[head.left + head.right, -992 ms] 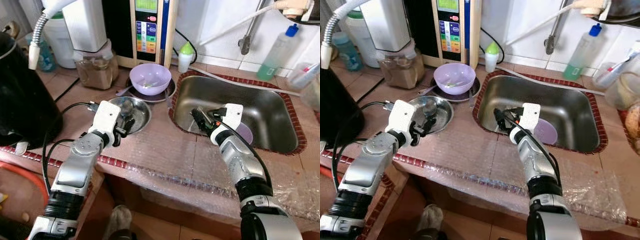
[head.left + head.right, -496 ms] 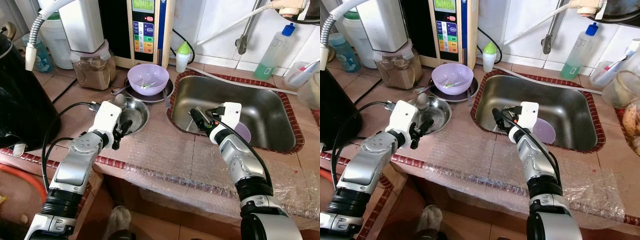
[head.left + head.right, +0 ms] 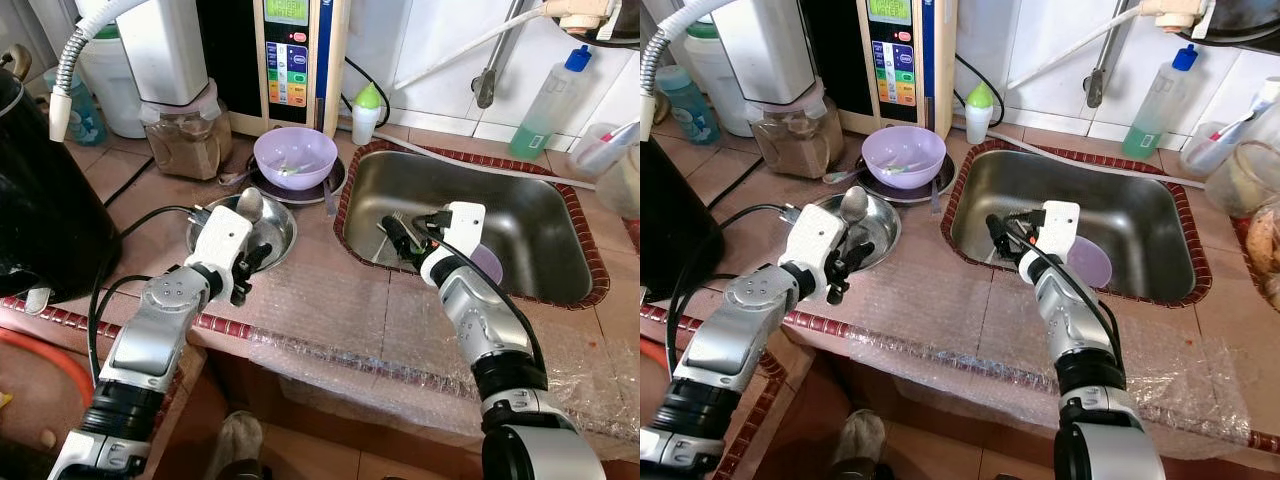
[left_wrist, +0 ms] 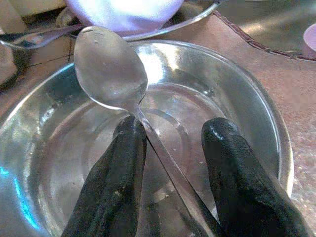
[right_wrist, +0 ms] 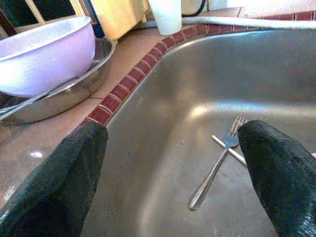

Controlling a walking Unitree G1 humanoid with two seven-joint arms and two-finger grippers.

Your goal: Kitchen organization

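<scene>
Left tool: positioned over the near rim of the steel bowl on the tiled surface. Fingers spread, one on each side of the spoon handle; contact between the pads and the handle not determinable. Spoon lying tilted in the steel bowl, scoop end raised toward the far rim, handle running back between the fingers.

Right tool: reaching over the front edge of the sink, above the basin. Fingers spread wide, holding nothing.

Fork: lying flat on the sink floor, crossed over a second thin metal piece. Lilac disc lying in the sink just beside the right tool.

Lilac bowl: seated on a dark plate behind the steel bowl, close to the sink's brick-red border. A utensil handle projecting from under the plate on the left side.

Bubble wrap: covering the front edge of the surface.

At the back wall: panel appliance, jar of brown powder, small white bottle with green cap, green liquid bottle. Black pot at far left.
</scene>
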